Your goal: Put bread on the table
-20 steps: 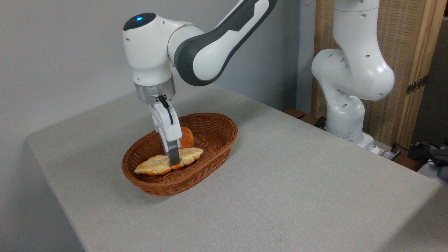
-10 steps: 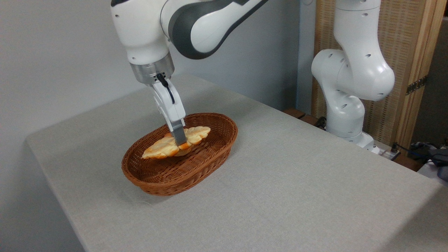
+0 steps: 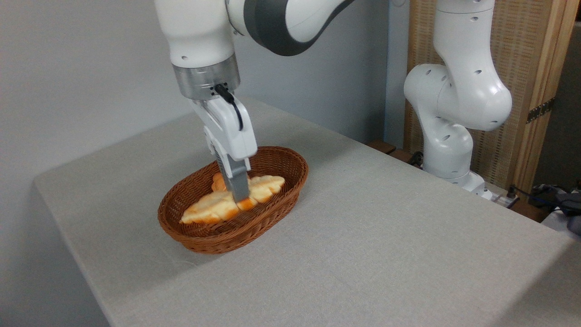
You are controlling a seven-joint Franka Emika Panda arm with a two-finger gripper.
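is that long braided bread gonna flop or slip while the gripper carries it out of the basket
Probably stiff: the bread juts out both sides of the gripper without drooping. It may pivot, since it is pinched only near its middle and its left end hangs lower. It looks light, so a drop into the basket seems unlikely.

The long, flat, leaf-shaped braided loaf (image 3: 227,205), pale cream with golden-orange edges, is held slightly tilted, its left end lower, above the large bench covered in plain grey-beige cloth (image 3: 363,236).
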